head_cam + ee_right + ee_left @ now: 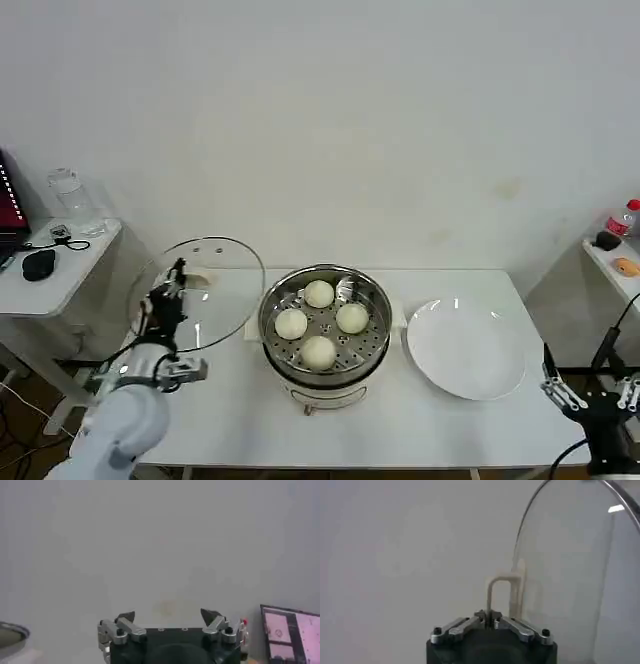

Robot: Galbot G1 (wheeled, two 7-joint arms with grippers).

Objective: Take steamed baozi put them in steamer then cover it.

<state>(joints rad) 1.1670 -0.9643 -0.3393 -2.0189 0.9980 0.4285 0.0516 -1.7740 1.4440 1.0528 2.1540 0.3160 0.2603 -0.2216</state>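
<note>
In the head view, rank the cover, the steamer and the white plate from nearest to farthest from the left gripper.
1. Cover: held by its handle in the left gripper, tilted up at the table's left.
2. Steamer: mid-table, just right of the cover, four baozi inside.
3. Plate: farthest, right of the steamer.

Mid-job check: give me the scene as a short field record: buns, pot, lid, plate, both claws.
baozi: four steamed baozi on the perforated tray
steamer: at table centre, uncovered
cover: held tilted, off the table, to the steamer's left
left claw: shut on the cover's white handle
right claw: open, raised by the table's right end
plate: white plate, right of the steamer
</note>
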